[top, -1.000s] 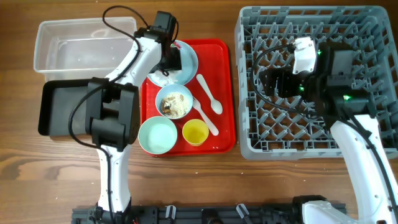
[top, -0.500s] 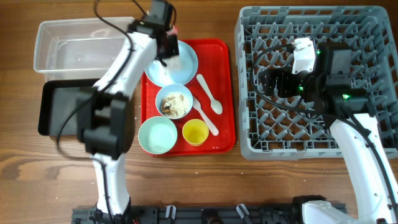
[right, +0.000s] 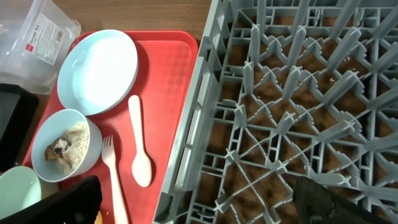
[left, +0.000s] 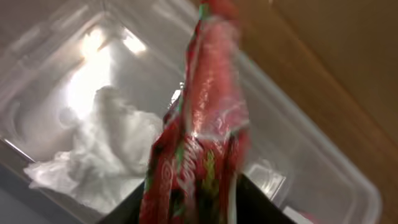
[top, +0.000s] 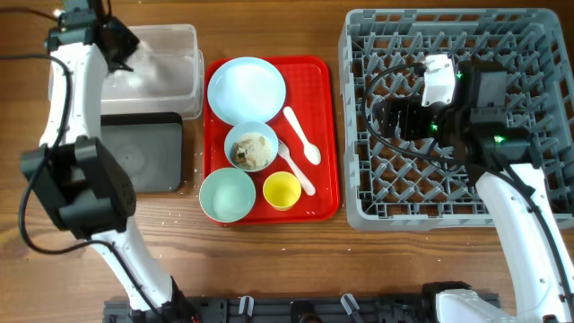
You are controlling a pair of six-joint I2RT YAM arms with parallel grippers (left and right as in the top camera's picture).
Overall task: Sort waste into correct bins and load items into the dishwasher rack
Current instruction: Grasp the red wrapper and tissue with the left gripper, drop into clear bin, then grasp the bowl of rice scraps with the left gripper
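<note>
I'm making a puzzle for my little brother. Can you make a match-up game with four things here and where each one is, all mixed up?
Things:
1. red-and-white wrapper
2. white napkin
3. food scraps
4. yellow cup

Places:
A. on the red tray, beside the empty bowl
B. held in the left gripper
C. inside a pale blue bowl
D. lying in the clear tub

Pairs: 1-B, 2-D, 3-C, 4-A
</note>
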